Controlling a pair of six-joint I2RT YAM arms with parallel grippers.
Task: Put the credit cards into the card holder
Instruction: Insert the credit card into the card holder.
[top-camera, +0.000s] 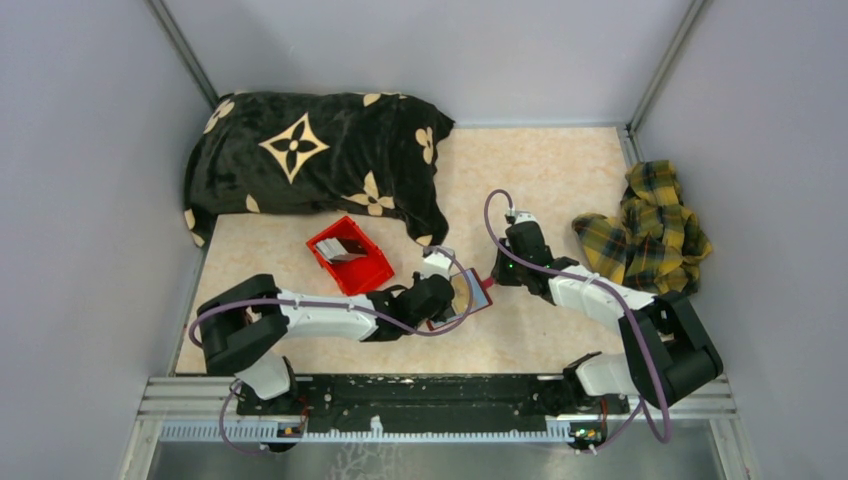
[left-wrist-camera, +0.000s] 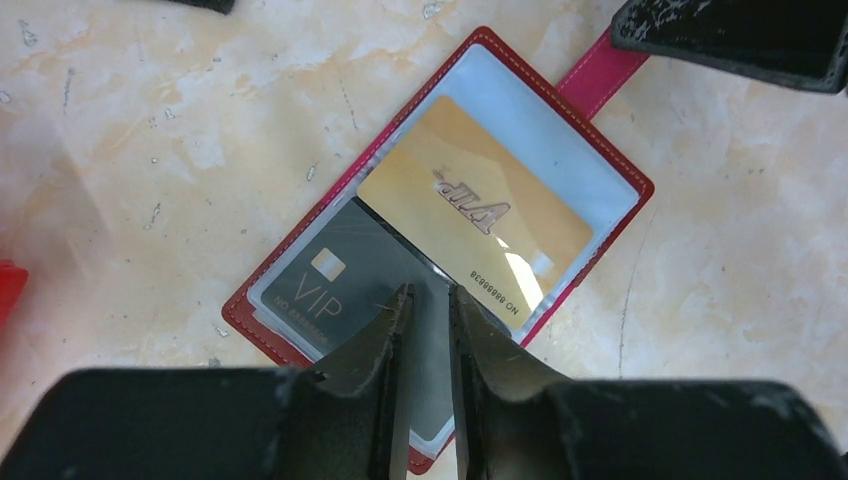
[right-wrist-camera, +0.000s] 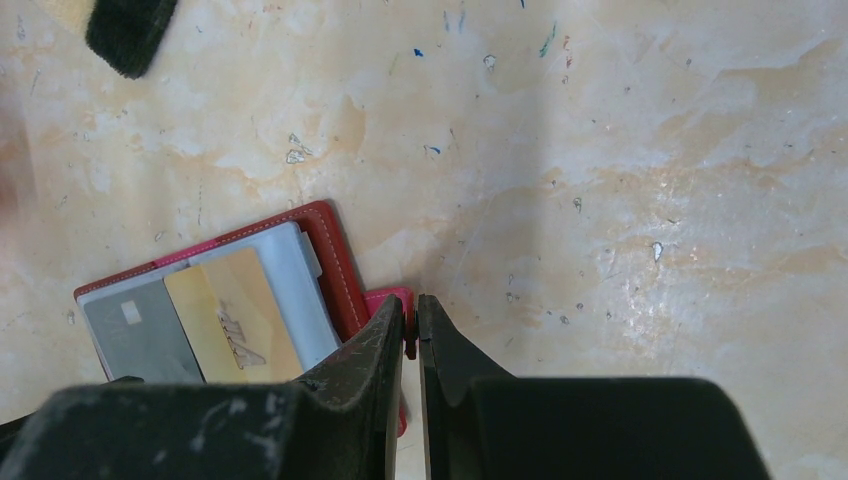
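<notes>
Two credit cards (left-wrist-camera: 475, 205) are sitting in the open card holder (left-wrist-camera: 612, 172). The left gripper (left-wrist-camera: 428, 300) is pointing at the grey one, jaws nearly together. The right gripper (right-wrist-camera: 410, 312) is shut at the snap tab (right-wrist-camera: 383, 298), pinch unclear.

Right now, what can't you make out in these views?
- Left wrist: near corner of the wallet and near end of the grey card, behind the left tool; contact unclear.
- Right wrist: whether the right tool pinches the tab; its fingers cover the end.
- Top: wallet mostly under the left arm; bin contents too small.
</notes>
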